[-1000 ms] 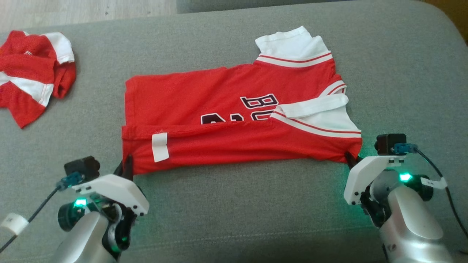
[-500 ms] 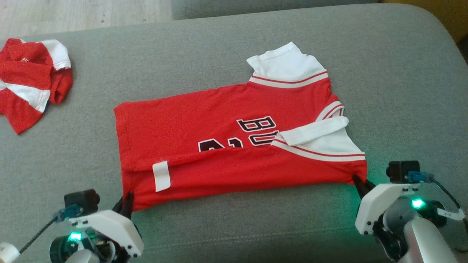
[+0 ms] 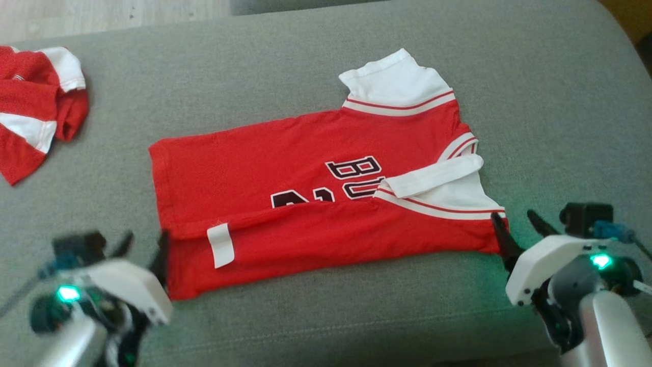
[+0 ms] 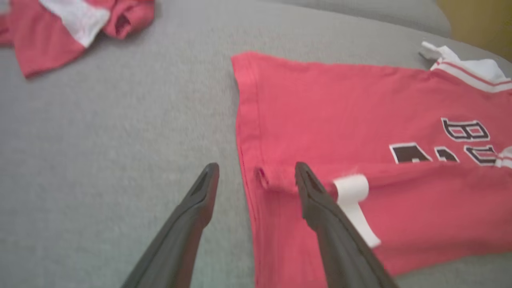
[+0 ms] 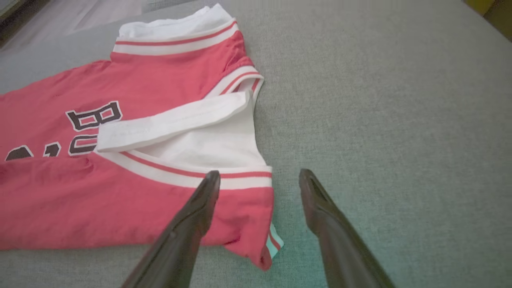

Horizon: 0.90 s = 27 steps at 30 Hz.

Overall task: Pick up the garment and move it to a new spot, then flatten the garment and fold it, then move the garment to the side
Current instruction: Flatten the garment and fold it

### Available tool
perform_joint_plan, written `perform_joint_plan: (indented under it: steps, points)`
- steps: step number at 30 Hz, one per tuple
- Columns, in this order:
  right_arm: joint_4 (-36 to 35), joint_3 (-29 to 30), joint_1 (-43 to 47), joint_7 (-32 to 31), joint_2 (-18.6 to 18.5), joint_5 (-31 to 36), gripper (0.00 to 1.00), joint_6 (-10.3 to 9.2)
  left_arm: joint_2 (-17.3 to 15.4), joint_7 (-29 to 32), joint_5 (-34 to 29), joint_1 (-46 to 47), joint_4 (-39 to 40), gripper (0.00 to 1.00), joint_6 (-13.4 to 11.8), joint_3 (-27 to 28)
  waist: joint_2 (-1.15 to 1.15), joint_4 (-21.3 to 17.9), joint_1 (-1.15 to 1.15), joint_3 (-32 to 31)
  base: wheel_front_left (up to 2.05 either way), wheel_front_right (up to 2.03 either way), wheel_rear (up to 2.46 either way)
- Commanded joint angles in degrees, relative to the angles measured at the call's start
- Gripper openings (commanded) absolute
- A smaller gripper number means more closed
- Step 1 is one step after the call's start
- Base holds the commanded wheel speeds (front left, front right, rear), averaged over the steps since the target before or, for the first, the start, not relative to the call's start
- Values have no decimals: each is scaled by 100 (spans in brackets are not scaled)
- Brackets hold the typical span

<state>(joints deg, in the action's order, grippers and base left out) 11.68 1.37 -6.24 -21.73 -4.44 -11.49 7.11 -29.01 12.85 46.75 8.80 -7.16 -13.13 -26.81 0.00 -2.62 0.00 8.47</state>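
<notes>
Jersey [image 3: 316, 204], red with white sleeves and dark lettering, is laid flat at the centre of the grey sofa cushion [image 3: 326, 316], with the collar end toward three o'clock and the hem toward nine. Its near long edge is turned up over the front in a band, on which a white label [image 3: 220, 244] is exposed. The left hand [image 3: 145, 238] is spread at eight o'clock by the hem corner, and the right hand [image 3: 512, 216] is spread at four o'clock by the shoulder corner. Nothing is pinched by either. The folding is judged to be only partly made, with more folds and the move aside left to do.

Risk is seen mainly at the two corners. In each wrist view one finger lies across the cloth and the other over bare cushion, so the band could be snagged and dragged open if the hands are drawn off low. Whether cloth is actually touched cannot be told. A second red-and-white garment [image 3: 30, 112], crumpled at ten o'clock, lies well apart.

A curled shoulder corner [image 5: 266, 248] with striped trim underneath is brought out by the right wrist view. In the head view that spot is hidden behind a finger. A small pucker [image 4: 262, 178] at the band's hem end is given by the left wrist view, where the head view is blurred. The whole outline and both hands together are given by the head view.
</notes>
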Motion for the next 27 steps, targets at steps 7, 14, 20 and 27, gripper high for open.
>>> perform_joint_plan:
  steps: [7, 14, 20, 27]
  points:
    - [-762, -333, -642, -167, -189, -3, 100, 37, -717, 555, -284, 1729, 100, 100, 177, 390, 0, -206, 0, 407, 0, 0, 0]
    - [-870, -816, -1253, -201, -287, -75, 100, 37, -849, 1330, -410, 2827, -763, 100, 389, 178, 0, -488, 0, 860, 0, 0, 0]
    - [-830, -1103, -1558, -127, -318, -167, 100, 37, -862, 1616, -450, 3099, -1428, 100, 466, 40, 0, -651, 0, 1136, 0, 0, 0]
    - [-746, -1242, -1779, -28, -361, -236, 100, 37, -893, 1752, -329, 3158, -1816, 100, 623, 23, 0, -712, 0, 1251, 0, 0, 0]
